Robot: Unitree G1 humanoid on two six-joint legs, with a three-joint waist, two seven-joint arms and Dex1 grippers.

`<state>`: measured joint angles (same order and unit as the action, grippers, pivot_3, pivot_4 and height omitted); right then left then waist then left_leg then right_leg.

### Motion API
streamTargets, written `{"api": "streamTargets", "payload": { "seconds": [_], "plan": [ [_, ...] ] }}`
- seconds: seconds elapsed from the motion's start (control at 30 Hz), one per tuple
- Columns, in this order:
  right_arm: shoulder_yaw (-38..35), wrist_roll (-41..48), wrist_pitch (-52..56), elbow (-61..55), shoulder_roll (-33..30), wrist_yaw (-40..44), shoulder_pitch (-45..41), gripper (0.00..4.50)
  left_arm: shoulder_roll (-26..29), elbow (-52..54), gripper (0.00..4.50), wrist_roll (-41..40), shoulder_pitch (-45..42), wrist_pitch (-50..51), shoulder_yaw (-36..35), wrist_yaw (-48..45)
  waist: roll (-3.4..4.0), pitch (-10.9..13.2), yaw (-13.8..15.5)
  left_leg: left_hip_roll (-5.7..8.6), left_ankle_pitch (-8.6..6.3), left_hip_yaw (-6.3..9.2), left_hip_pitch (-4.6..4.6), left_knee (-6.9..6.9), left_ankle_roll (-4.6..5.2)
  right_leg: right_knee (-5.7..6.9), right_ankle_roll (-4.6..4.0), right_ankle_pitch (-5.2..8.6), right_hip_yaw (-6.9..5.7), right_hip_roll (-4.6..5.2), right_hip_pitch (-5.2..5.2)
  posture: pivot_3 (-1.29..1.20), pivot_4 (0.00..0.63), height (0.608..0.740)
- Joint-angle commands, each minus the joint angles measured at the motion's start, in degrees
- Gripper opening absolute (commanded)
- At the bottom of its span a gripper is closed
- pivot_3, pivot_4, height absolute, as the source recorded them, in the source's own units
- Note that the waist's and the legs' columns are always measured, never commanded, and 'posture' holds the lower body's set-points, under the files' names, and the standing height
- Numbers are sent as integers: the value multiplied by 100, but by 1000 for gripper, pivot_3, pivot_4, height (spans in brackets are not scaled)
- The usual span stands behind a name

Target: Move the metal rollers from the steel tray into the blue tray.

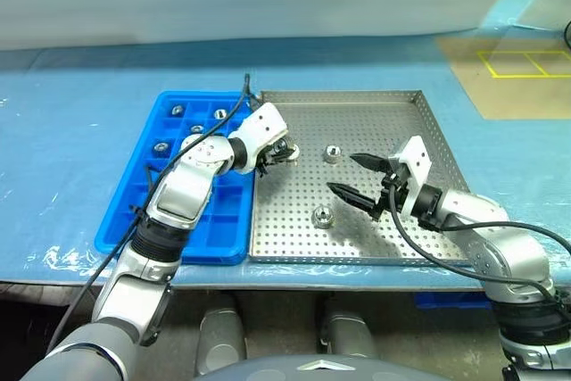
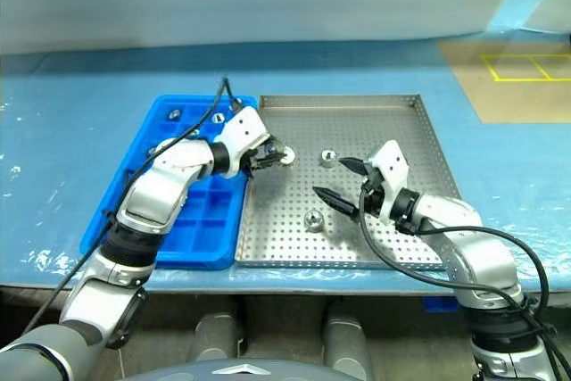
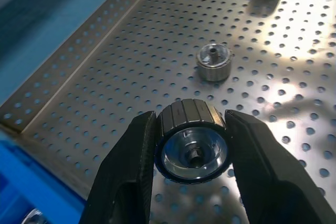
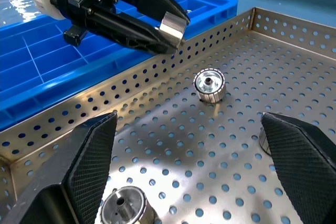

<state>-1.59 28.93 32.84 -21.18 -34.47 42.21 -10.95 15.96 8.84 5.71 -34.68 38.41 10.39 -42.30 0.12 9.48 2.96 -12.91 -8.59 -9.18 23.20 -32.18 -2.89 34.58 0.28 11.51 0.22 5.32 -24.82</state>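
Observation:
The steel tray (image 1: 393, 122) lies in front of me with the blue tray (image 1: 214, 220) against its left side. My left gripper (image 1: 284, 151) hovers over the steel tray's left edge, shut on a metal roller (image 3: 191, 148) whose ribbed rim sits between the fingers. Three loose rollers (image 1: 332, 153) (image 1: 323, 216) rest on the perforated floor. My right gripper (image 1: 343, 174) stands open just right of two of them, above the floor, with nothing in it. In the right wrist view the third roller (image 4: 264, 141) peeks out beside one finger. Several rollers (image 1: 177, 111) (image 1: 161, 146) sit in the blue tray's far compartments.
Both trays rest on a blue-covered table (image 1: 71, 158). A brown board with yellow tape lines (image 1: 522, 69) lies at the far right. A black cable (image 1: 241, 100) runs over the blue tray's far corner along my left arm.

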Motion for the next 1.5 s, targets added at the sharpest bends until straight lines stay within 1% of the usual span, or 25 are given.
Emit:
{"api": "streamTargets", "payload": {
  "seconds": [0.03,0.1,0.2,0.33,0.53,0.6,0.7,0.77,0.87,1.03,1.2,1.5],
  "plan": [
    [30,-35,-208,178,66,135,-345,4500,-170,427,1708,-71,181,43,-382,686,0,0,13,0,0,0,4,0,0,-1,0,0,-1,0,-2,8,150,740],
    [136,-75,-302,389,141,222,-558,4500,-287,518,1708,-117,378,88,-519,1001,0,0,20,-1,0,3,5,1,0,-1,0,0,-4,-1,-4,28,150,740],
    [379,-177,-393,646,285,360,-855,4500,-258,642,1708,-122,721,4,-615,1303,0,0,39,-5,1,4,7,1,0,0,0,0,-3,-2,-9,91,150,740],
    [577,-152,-338,826,483,535,-1198,4500,-243,850,1708,-194,1053,-77,-886,1701,0,0,142,-8,2,10,25,0,-2,5,-2,1,-8,-2,-28,149,150,740],
    [835,-255,-514,1393,781,880,-1756,4500,-180,919,1708,-285,1339,-106,-1256,2155,0,0,333,-4,3,19,33,-5,-2,8,-2,0,-15,-2,-28,221,150,740],
    [903,-332,-651,1616,862,1004,-1849,4500,-110,969,1708,-214,1462,-173,-1256,2275,0,0,419,-4,3,24,39,-6,-2,8,-2,0,-20,-2,-29,243,150,740],
    [1116,-591,-1022,2024,941,1267,-1944,4500,-118,1385,1708,-315,1750,89,-1388,2413,-1,0,470,-4,3,29,42,-7,-1,6,-3,1,-24,-1,-28,270,150,740],
    [1129,-638,-1111,2158,1014,1332,-2012,4500,-114,1518,1708,-353,1826,161,-1435,2486,-1,0,522,-6,3,37,48,-6,-2,7,-7,3,-27,0,-30,274,150,740],
    [1094,-663,-1177,2267,1094,1399,-2107,4500,-358,1748,1708,-485,1930,443,-1647,2794,-1,0,578,-10,7,43,53,-8,-7,12,-9,4,-27,-1,-36,276,150,740],
    [1106,-779,-1391,2540,1137,1562,-2231,4500,-592,2088,1708,-484,2032,723,-1737,3224,-1,0,587,-11,7,47,53,-13,-7,13,-9,4,-27,0,-33,270,150,740],
    [1117,-885,-1556,2773,1368,1505,-2309,4500,-767,2261,1708,-354,2186,1067,-1866,3707,-1,0,565,-13,7,49,55,-14,-7,13,-9,4,-28,-2,-34,282,150,740],
    [1119,-1131,-1844,3073,1438,1573,-2411,4500,-1248,2308,1708,-233,2216,1400,-2365,4679,-3,1,589,-13,7,57,69,-23,-6,12,-10,4,-32,-3,-38,291,150,740]
  ]
}}
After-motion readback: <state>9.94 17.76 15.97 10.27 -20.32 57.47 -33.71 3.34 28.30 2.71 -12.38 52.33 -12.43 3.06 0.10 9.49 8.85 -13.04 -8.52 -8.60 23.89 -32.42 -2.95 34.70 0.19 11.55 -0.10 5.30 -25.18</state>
